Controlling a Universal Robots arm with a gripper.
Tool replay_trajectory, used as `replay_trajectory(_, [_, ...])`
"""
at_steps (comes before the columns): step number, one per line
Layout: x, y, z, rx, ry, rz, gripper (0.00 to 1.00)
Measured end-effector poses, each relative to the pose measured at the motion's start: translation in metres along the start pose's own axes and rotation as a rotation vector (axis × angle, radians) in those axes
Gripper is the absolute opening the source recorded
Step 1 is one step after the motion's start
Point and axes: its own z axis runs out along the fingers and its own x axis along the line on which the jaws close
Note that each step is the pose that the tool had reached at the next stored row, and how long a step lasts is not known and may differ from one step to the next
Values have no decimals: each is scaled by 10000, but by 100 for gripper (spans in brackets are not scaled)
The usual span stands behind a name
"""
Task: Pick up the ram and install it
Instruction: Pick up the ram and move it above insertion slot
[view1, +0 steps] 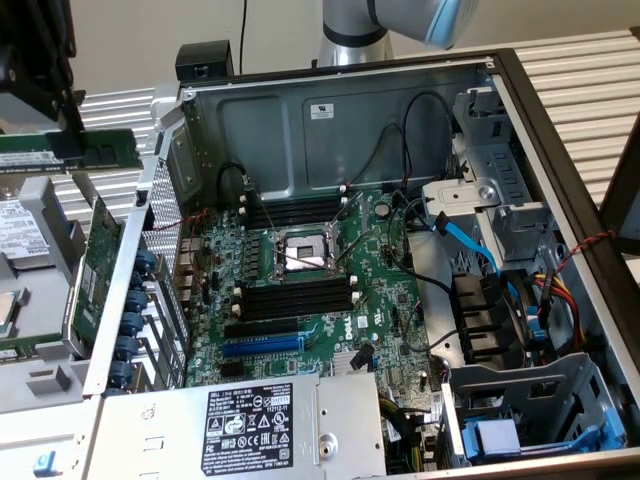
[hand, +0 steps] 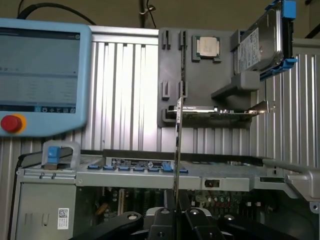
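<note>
The ram is a narrow dark-green stick held level in the air at the exterior view's far left, outside the open computer case. My gripper is shut on it from above. In the wrist view the ram stands edge-on as a thin strip rising from between the black fingers of my gripper. The black memory slots with white end clips lie on the motherboard beside the processor socket, well to the right of the ram in the exterior view.
A grey parts fixture carries a processor, a hard drive and a green expansion card. A teach pendant stands near it. Cables, a blue data lead and the power supply crowd the case.
</note>
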Motion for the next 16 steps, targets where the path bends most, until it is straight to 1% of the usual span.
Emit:
replay_trajectory(3, [-44,-78,0,-1,51,3,14])
replay_trajectory(9, [-137,-242,0,-1,129,8,14])
replay_trajectory(13, [-201,-367,-1,-1,153,10,14])
replay_trajectory(16, [-238,-485,-5,-2,159,10,14])
